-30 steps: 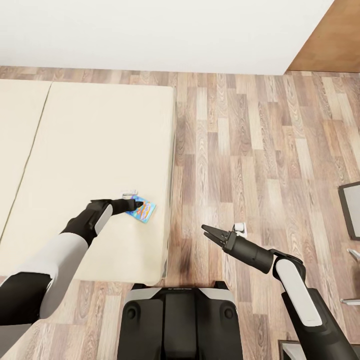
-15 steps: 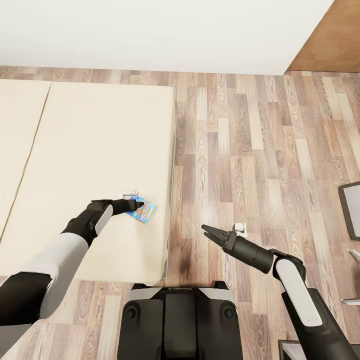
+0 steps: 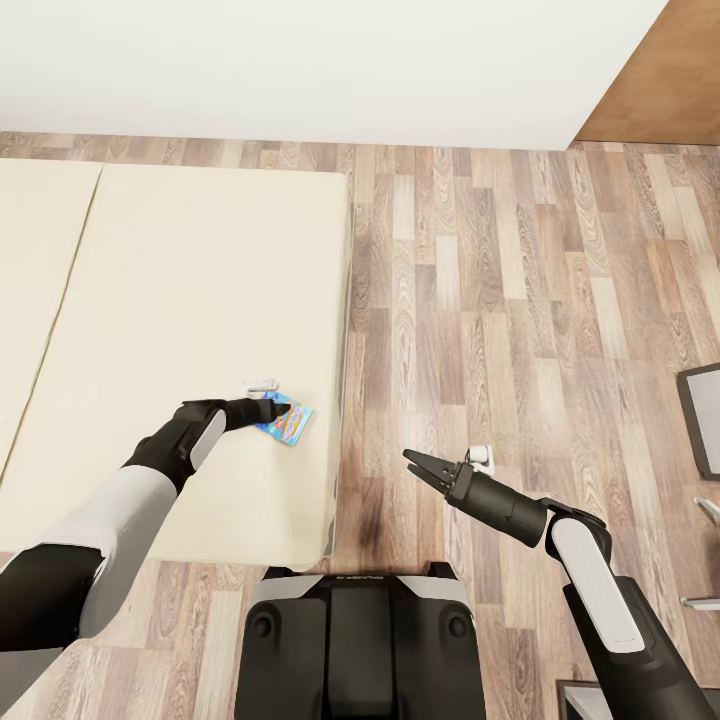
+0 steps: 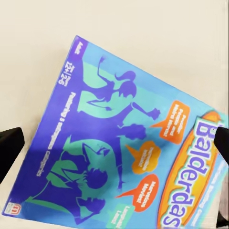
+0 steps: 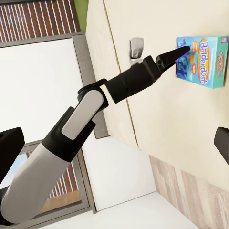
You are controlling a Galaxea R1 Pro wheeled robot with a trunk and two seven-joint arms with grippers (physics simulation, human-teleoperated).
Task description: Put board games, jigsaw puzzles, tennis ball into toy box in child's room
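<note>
Directly under our left gripper (image 3: 268, 408) lies the flat blue-and-teal cardboard board game box (image 4: 129, 143), resting on the plain beige mattress of the bed (image 3: 200, 260) near its edge. The jaws stand wide, astride the box; its long axis seems to run slantwise between them. Our right gripper (image 3: 412, 461), jaws open and empty, hangs over the wood-plank floor (image 3: 520, 300), farther off.

Left end effector (image 3: 268, 408) has edged a little farther over the board game (image 3: 290, 424) | game has stayed where it was on the bed (image 3: 200, 300) | nearby white object is the gripper's own camera mount.
</note>
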